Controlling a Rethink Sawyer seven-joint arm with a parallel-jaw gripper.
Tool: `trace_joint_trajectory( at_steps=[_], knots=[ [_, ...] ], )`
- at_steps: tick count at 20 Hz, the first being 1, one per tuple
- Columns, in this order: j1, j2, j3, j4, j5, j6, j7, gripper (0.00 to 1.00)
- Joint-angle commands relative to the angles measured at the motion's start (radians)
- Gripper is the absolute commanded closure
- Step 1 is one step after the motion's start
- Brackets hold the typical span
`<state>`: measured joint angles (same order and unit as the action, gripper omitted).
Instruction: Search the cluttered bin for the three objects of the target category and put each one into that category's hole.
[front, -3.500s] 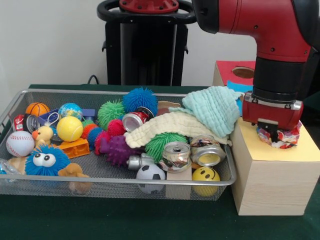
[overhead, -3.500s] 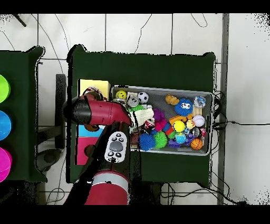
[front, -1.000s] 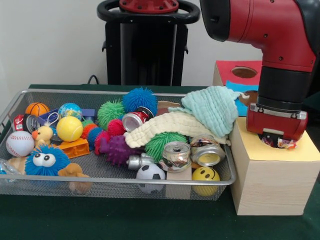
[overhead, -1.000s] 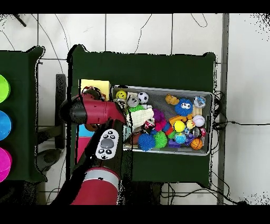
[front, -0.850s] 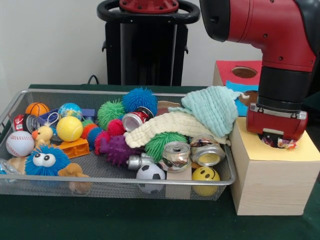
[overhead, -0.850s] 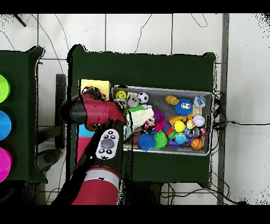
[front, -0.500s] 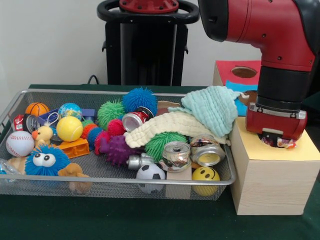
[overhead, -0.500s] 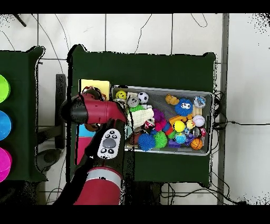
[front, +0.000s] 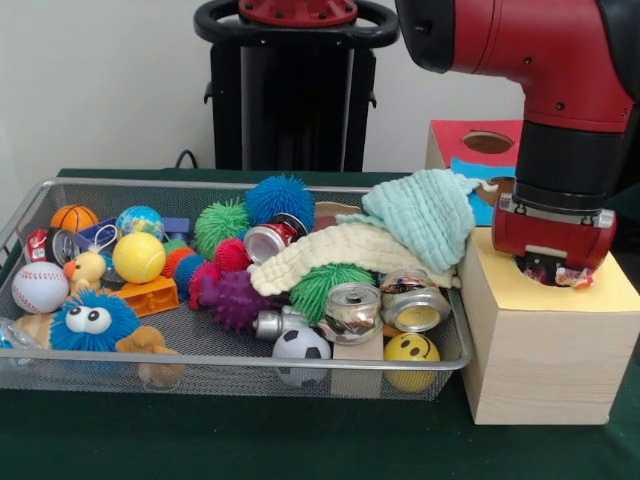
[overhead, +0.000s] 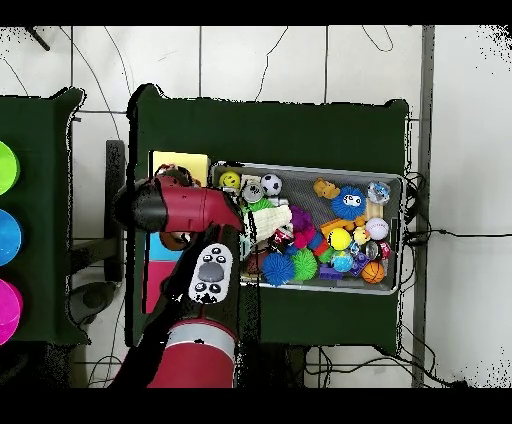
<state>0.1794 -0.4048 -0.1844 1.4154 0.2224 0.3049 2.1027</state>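
The wire mesh bin (front: 200, 361) holds balls, spiky toys and cans; it also shows in the overhead view (overhead: 401, 230). My gripper (front: 548, 270) stands low over the yellow-faced wood box (front: 610, 297), right of the bin, and covers its hole. A scrap of dotted white cloth (front: 572, 281) shows under the gripper at the hole; the rest of it is hidden. I cannot tell whether the gripper is open or shut. I see no other dotted cloth in the bin. In the overhead view the arm (overhead: 185, 207) hides the gripper beside the yellow box (overhead: 180, 162).
A mint-green knit cloth (front: 425, 215) and a cream knit cloth (front: 340, 250) lie heaped at the bin's right end, against the yellow box. The red-faced box (front: 470, 145) and the blue-faced box (front: 490, 185) stand behind it.
My gripper came down with the dotted cloth onto the yellow box's hole, and most of the cloth went out of sight. In the last half second the gripper kept its height.
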Motion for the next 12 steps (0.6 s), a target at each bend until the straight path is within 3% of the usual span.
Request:
trace_joint_trajectory(
  at_steps=[1, 12],
  knots=[
    [-0.064, -0.071, -0.012, 0.122, -0.071, 0.211, 0.018, 0.0],
    [-0.073, -0.084, -0.017, 0.115, -0.091, 0.231, 0.009, 0.0]
  ],
)
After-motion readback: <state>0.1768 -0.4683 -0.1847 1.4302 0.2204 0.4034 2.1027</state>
